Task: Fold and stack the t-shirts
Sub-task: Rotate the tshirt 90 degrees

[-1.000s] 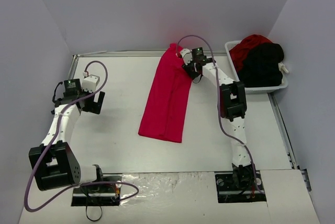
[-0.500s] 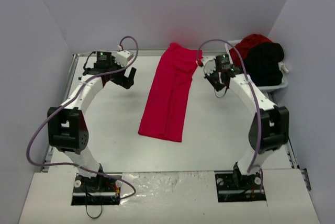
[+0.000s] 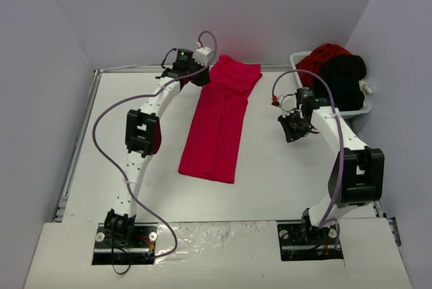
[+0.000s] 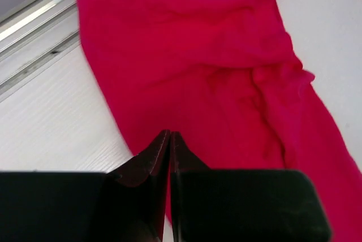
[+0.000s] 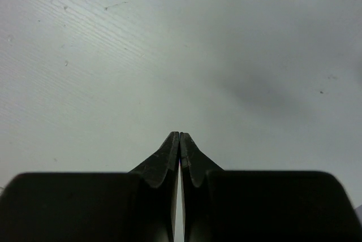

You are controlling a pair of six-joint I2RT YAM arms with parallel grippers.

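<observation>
While both grippers are clenched, one red t-shirt [image 3: 217, 127] lies lengthwise mid-table.
The right gripper [image 3: 294, 131] is empty over the table [image 3: 270, 175]; the left gripper [image 3: 200, 77] is at that shirt's far left edge, pinch unconfirmed; a second red shirt [image 3: 322, 56] and a black shirt [image 3: 342, 81] are heaped in the far-right basket [image 3: 337, 114].

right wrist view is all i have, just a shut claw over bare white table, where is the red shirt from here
Observer: The long folded bright red cloth t-shirt lies in the middle of the white table, to the left of your right claw and apart from it.
Operator: what is the left arm doing
Observer: The left claw is shut at the far end of that shirt, tips at its left edge. I cannot tell whether cloth is pinched.
Operator: any more shirts
Observer: A white plastic basket at the far right corner holds a black cloth shirt and a second bright red shirt.
</observation>
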